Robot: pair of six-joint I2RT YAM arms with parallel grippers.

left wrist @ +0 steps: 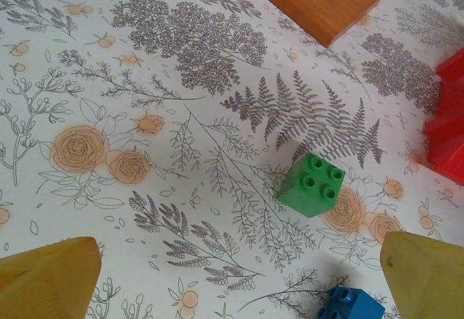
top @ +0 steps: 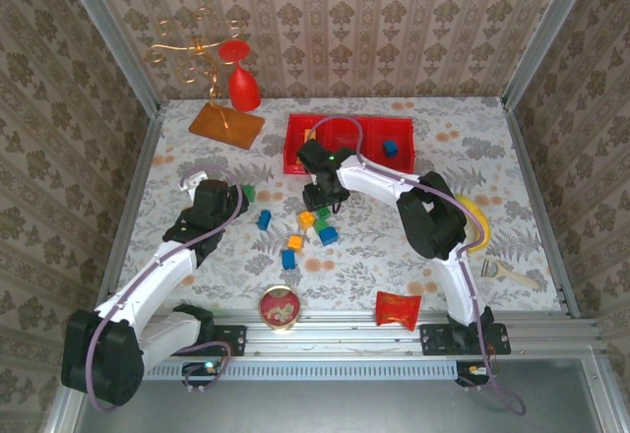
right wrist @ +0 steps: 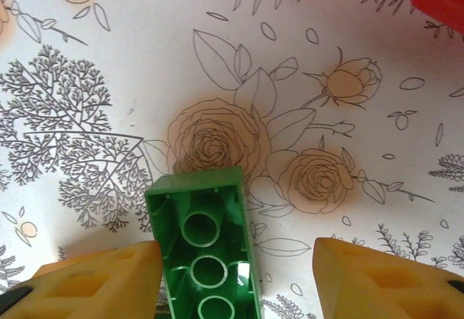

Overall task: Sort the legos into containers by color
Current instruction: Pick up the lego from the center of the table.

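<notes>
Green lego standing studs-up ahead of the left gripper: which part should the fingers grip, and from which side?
Take the green lego by two opposite flat side walls, coming down from above with the open left gripper. It sits flat, studs up, its walls free; the blue lego lies apart.

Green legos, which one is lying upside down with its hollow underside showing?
The long green brick between the jaws of the right gripper; its hollow tubes face up, while the square green block sits studs up.
</notes>
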